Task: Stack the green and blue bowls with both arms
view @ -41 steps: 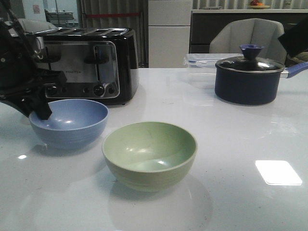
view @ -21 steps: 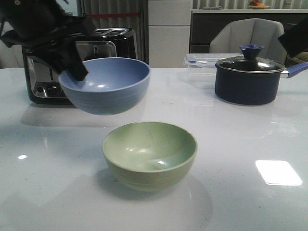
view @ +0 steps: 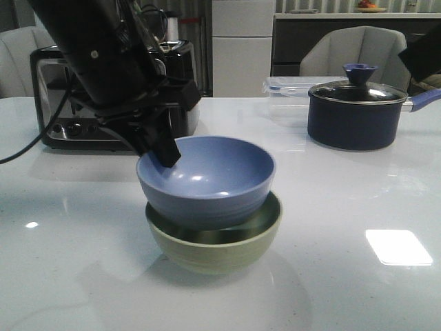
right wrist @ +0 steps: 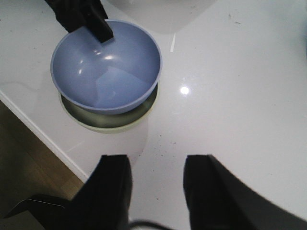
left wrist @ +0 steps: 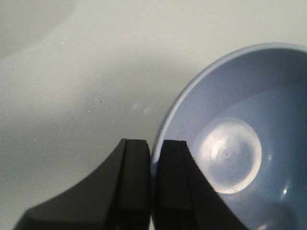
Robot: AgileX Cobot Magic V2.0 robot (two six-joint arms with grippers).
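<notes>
The blue bowl (view: pixel 207 181) sits tilted inside the green bowl (view: pixel 215 247) at the table's front middle. My left gripper (view: pixel 160 150) is shut on the blue bowl's left rim, one finger inside and one outside; the left wrist view shows the rim (left wrist: pixel 163 125) pinched between the black fingers (left wrist: pixel 135 165). In the right wrist view the blue bowl (right wrist: pixel 106 67) covers most of the green bowl (right wrist: pixel 110 123). My right gripper (right wrist: pixel 156 163) is open and empty, high above the table to the right of the bowls.
A black-and-chrome toaster (view: pixel 76 103) stands at the back left behind my left arm. A dark blue lidded pot (view: pixel 357 110) and a clear lidded box (view: pixel 289 86) stand at the back right. A black cable (view: pixel 27 148) trails left. The table's edge (right wrist: pixel 43 136) shows in the right wrist view.
My left gripper lifted the blue bowl from the left, carried it right and lowered it into the green bowl. The green bowl has not moved.
</notes>
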